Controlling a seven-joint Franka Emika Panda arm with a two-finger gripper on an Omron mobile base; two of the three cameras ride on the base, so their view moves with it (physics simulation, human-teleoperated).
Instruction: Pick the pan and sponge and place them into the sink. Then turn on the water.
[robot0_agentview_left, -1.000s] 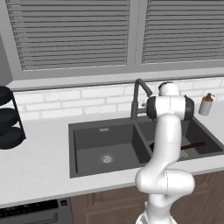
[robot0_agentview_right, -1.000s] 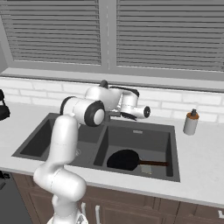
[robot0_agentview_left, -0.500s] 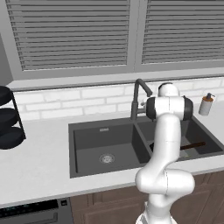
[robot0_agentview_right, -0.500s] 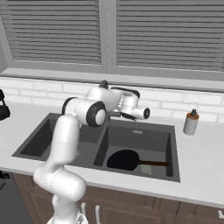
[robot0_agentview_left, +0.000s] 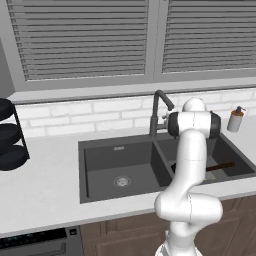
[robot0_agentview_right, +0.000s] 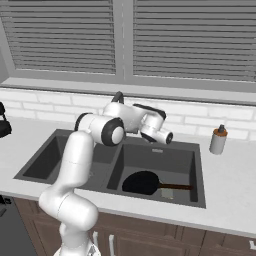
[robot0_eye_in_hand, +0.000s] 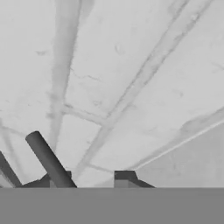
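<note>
The gripper (robot0_eye_in_hand: 89, 177) sits up at the back edge of the sink (robot0_agentview_right: 55, 150), close to the white brick wall (robot0_eye_in_hand: 131, 78), with a thin dark rod (robot0_eye_in_hand: 48, 161) crossing just beside one of its fingertips (robot0_eye_in_hand: 124, 176). That rod is probably the faucet's lever, though I cannot be sure of it. In the hand view the two tips stand a little apart with nothing visibly between them; whether they are spread to take the rod or only resting beside it I cannot tell.

Over the last second the arm has visibly moved. The arm by the faucet (robot0_agentview_left: 159, 111) has shifted to the right, with the wrist tilted and lower in the right base view, and no stream has appeared at the spout.

The pan (robot0_agentview_right: 142, 182) lies flat on the floor of the right-hand basin, towards its front edge, its brown handle pointing at the basin's right wall. A small pale block, likely the sponge (robot0_agentview_right: 168, 193), lies just under that handle by the front edge, too small to read clearly.

So the placing appears done, and the work has come down to the tap. The lowering of the wrist suggests the hand is settling against the lever, not pushing it yet. The water is not running.
</note>
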